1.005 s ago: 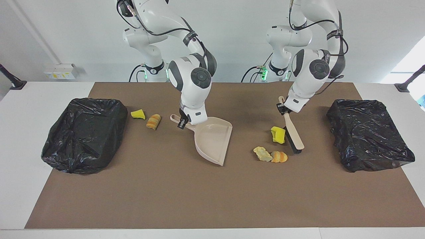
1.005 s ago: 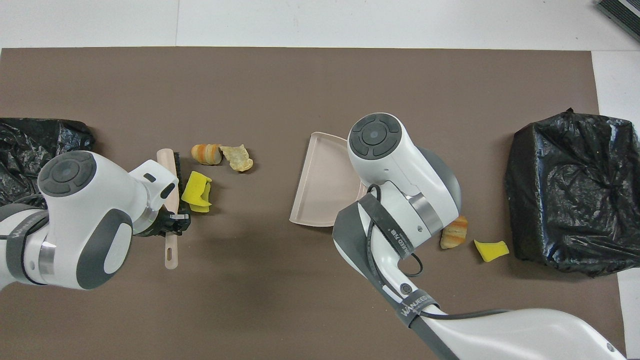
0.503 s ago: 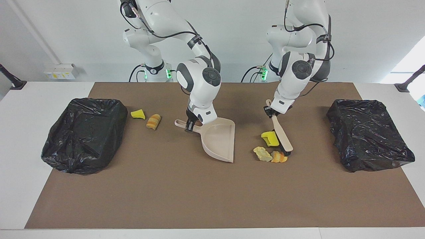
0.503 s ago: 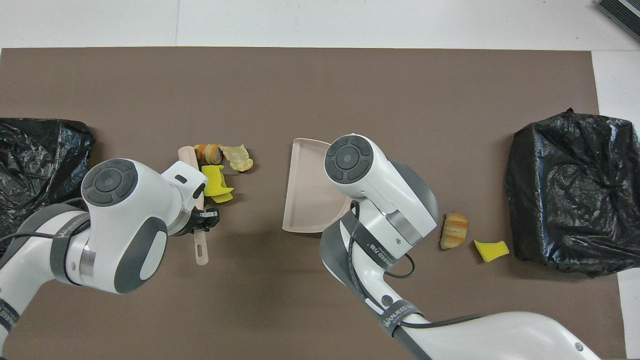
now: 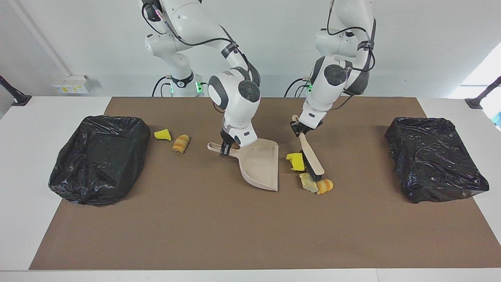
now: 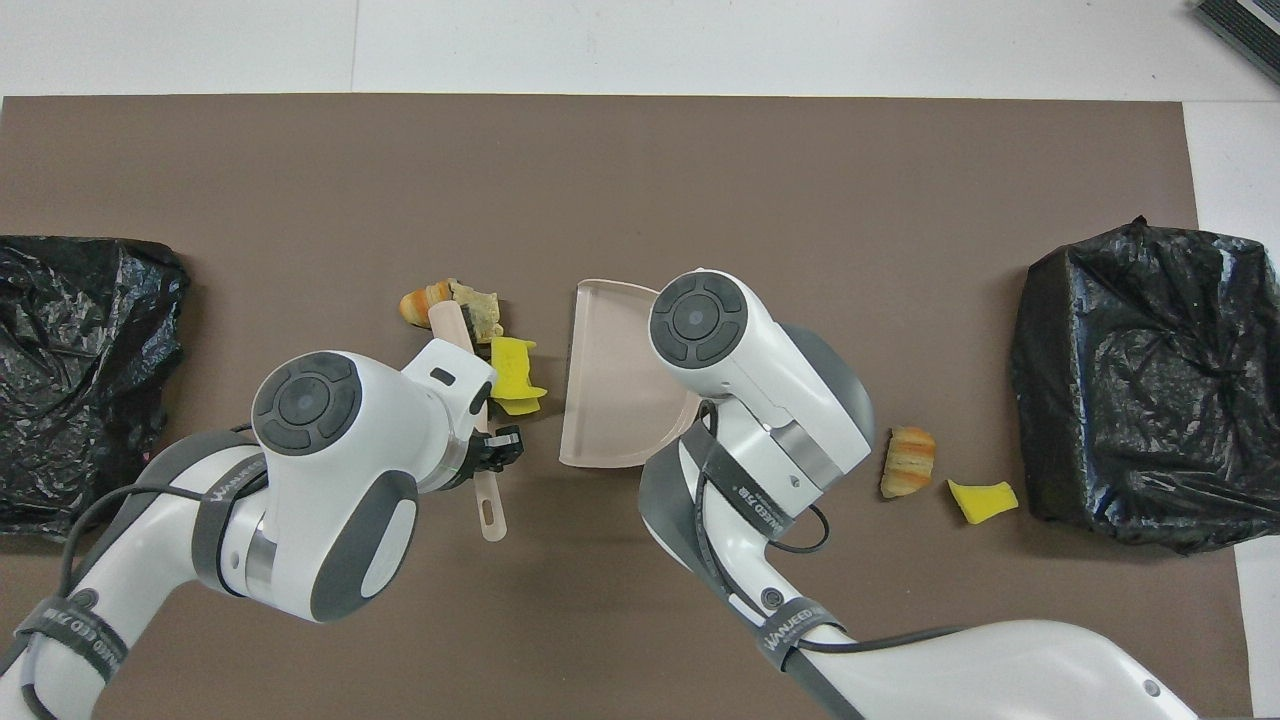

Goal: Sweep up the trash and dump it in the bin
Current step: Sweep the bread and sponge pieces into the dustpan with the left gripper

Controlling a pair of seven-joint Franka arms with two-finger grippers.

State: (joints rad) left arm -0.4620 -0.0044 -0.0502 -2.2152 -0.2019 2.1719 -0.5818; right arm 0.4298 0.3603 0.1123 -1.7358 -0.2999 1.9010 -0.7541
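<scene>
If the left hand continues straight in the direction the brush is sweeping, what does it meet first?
Probably the dustpan: the left hand holds the brush, with a yellow sponge piece lying between its bristles and the pan's open edge. The sponge likely gets pushed in first.

Bright, even light; soft shadows

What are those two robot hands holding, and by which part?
The left gripper holds the brush by its handle; the right gripper holds the beige dustpan by its handle.
</scene>
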